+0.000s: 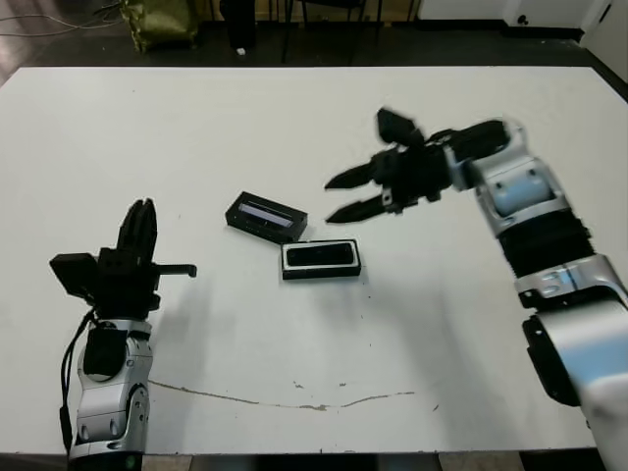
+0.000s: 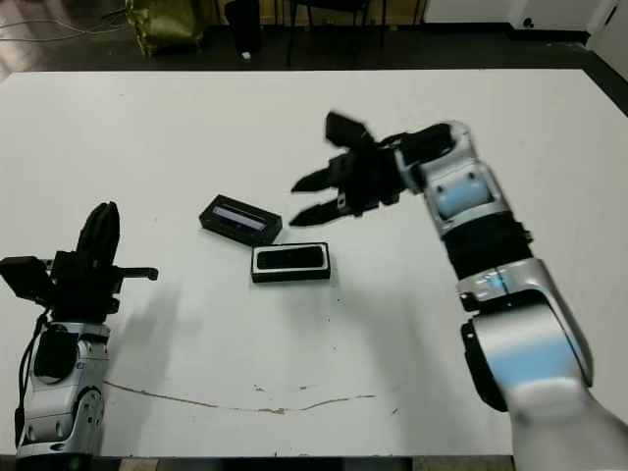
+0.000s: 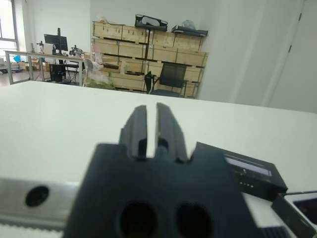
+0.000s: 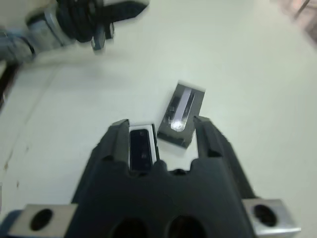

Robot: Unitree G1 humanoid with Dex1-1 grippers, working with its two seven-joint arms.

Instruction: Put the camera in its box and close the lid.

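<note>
The box (image 1: 321, 259), a shallow black tray with a white lining, lies near the table's middle. The camera (image 1: 321, 254) rests flat inside it as a slim black bar. Just behind it to the left lies the lid (image 1: 265, 216), with its glossy window strip facing up and one corner close to the box. My right gripper (image 1: 331, 200) hovers open above the table, just right of the lid and behind the box, holding nothing. The right wrist view shows the box (image 4: 141, 148) and the lid (image 4: 181, 113) beyond its fingers. My left gripper (image 1: 141, 218) stands shut and empty at the front left, well away from both.
The white table (image 1: 412, 324) has a thin cracked line near its front edge (image 1: 294, 402). Beyond the far edge are a dark floor, a green bag (image 1: 162, 22) and chair legs. Shelves and a chair show in the left wrist view.
</note>
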